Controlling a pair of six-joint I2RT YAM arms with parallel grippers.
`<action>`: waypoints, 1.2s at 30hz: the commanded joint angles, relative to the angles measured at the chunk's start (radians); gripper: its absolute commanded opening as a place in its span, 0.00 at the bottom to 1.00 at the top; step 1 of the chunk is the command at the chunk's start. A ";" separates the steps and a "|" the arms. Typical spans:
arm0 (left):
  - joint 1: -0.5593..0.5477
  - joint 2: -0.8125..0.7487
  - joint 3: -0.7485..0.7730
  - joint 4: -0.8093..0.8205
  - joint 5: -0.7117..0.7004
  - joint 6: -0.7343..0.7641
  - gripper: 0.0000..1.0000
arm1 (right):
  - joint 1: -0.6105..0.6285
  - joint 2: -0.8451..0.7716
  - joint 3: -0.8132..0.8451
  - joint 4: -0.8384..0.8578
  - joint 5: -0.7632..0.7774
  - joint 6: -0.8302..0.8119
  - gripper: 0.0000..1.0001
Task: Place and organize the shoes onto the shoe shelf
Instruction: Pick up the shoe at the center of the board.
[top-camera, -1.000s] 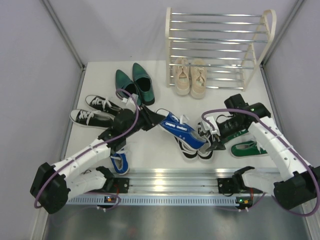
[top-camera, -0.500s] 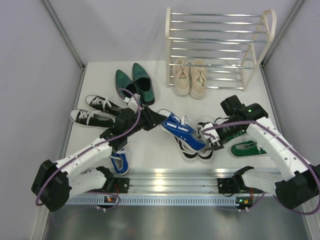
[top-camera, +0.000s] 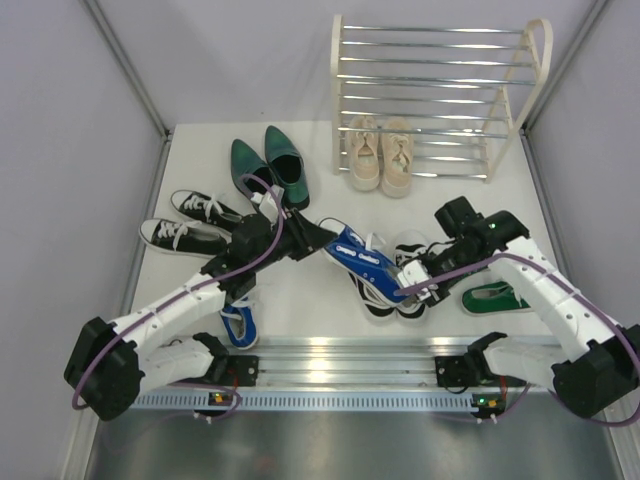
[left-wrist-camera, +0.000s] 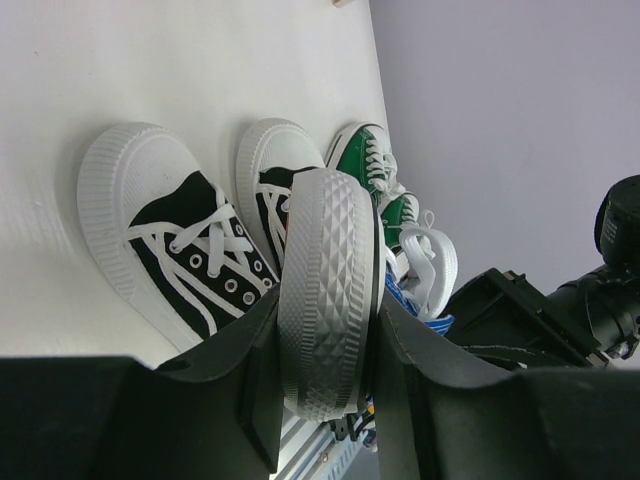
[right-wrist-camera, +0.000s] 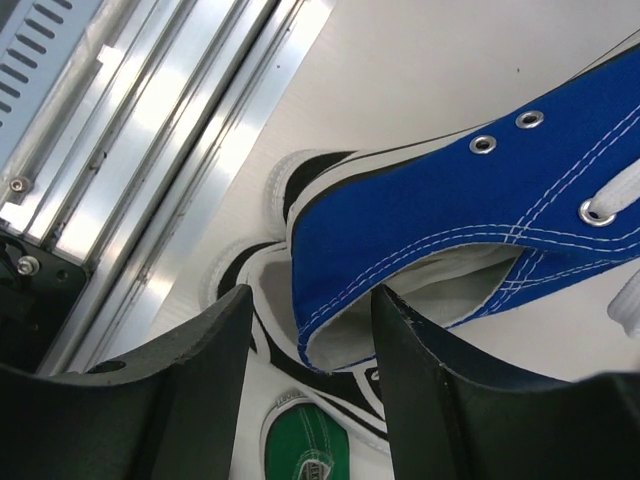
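Two wrist views show left gripper (left-wrist-camera: 328, 315) clamping blue sneaker (right-wrist-camera: 480, 215), right gripper (right-wrist-camera: 312, 300) agape around its heel.

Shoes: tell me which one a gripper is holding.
The blue sneaker at centre, its toe end clamped in the left gripper; every other shoe lies unheld.

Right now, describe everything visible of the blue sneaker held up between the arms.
The blue sneaker is canvas with white stitching, metal eyelets, white laces, pale lining and a diamond-textured white rubber toe cap. It is held off the table over two black-and-white sneakers, toe toward the left arm. The left jaws clamp the toe cap; the right jaws straddle the heel collar, a gap on one side.
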 joint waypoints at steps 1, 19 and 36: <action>0.002 -0.026 0.068 0.152 0.030 -0.050 0.00 | 0.017 -0.010 -0.015 0.020 0.063 -0.054 0.52; 0.004 -0.021 0.060 0.197 0.014 -0.075 0.00 | 0.018 -0.038 -0.008 0.077 -0.021 0.019 0.37; 0.013 -0.026 0.040 0.218 -0.016 -0.107 0.12 | 0.049 -0.018 0.053 0.074 0.046 0.059 0.00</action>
